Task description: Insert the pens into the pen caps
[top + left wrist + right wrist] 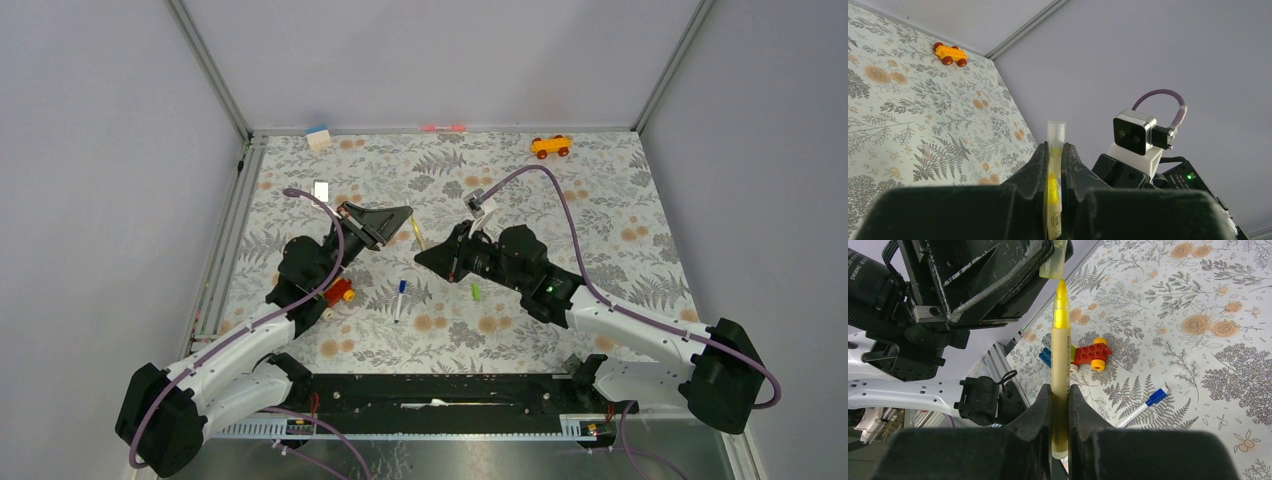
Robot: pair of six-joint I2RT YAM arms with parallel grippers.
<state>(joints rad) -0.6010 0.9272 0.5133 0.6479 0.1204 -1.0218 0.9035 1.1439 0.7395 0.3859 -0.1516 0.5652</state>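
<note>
My right gripper (1060,390) is shut on the pale yellow pen (1060,345), which points up at my left gripper (1055,150). The left gripper is shut on a clear pen cap (1056,137). The pen's yellow tip meets the mouth of the cap (1052,267). In the top view both grippers meet mid-table, left (398,220) and right (432,256), with the pen (419,236) between them. A white pen with a dark blue end (400,298) and a lime green cap (476,291) lie on the mat. A pink-red pen (443,128) lies at the back edge.
An orange toy car (551,146) stands at the back right. Red and yellow toy bricks (340,292) sit beside the left arm. A white-and-blue block (318,137) is at the back left.
</note>
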